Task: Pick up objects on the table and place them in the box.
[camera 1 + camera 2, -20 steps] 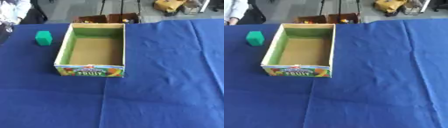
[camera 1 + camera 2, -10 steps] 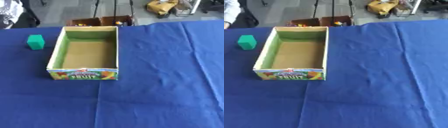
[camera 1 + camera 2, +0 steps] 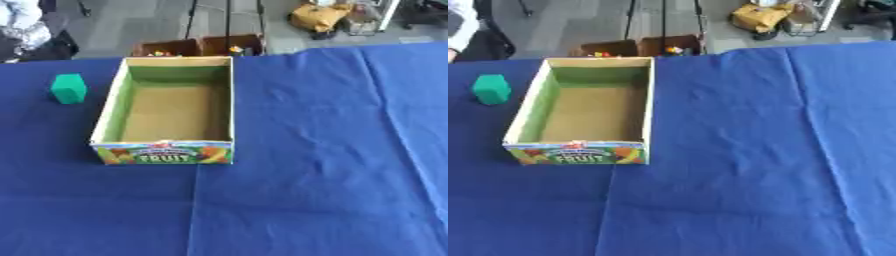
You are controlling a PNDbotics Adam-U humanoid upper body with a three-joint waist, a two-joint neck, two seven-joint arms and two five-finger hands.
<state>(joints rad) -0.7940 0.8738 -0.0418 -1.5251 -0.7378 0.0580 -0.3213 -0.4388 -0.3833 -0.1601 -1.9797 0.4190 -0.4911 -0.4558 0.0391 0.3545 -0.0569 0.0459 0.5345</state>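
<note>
A lab or workshop: grey floor [image 3: 157, 22], stand legs [image 3: 210, 20], floor clutter [image 3: 319, 17].

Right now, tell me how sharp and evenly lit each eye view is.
Left eye view: soft throughout, the lettering on the box smeared; light even, only faint shadow inside its walls. Right eye view: equally soft, the green block with fuzzy edges; the blue cloth shows creases but no glare.
</note>
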